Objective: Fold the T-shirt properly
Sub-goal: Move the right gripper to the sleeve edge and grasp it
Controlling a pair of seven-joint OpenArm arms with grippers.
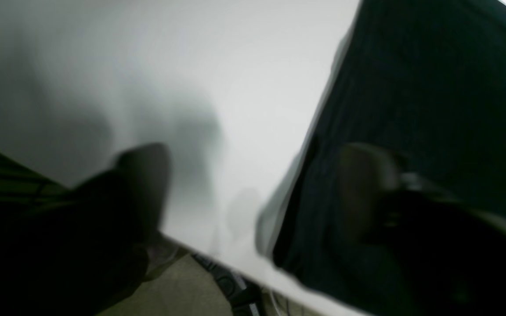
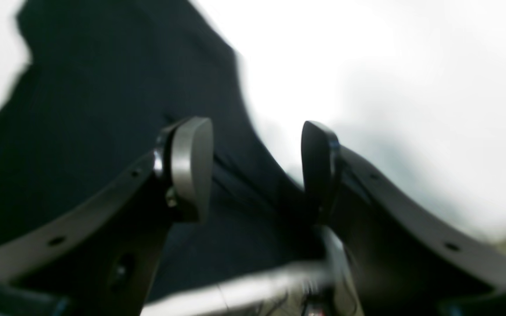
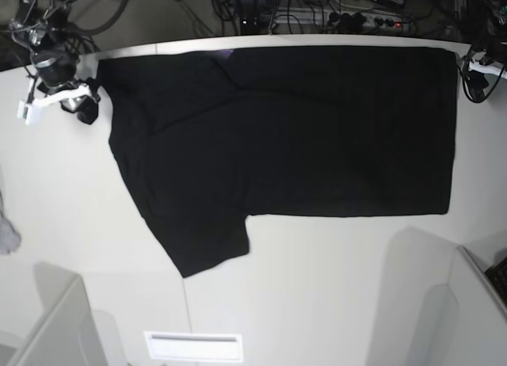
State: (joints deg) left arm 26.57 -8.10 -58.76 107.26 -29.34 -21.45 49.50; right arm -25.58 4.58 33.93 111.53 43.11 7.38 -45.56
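The T-shirt (image 3: 317, 136) is spread flat, black side up, along the far edge of the white table (image 3: 333, 287), one sleeve pointing toward the near side. Both hands are seen released (nothing between the fingers): the left hand (image 1: 253, 188) and right hand (image 2: 257, 171), each at a cloth edge.

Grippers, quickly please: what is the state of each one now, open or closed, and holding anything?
Left gripper: open, holding nothing, at the edge of the T-shirt.
Right gripper: open, holding nothing, above the T-shirt edge.
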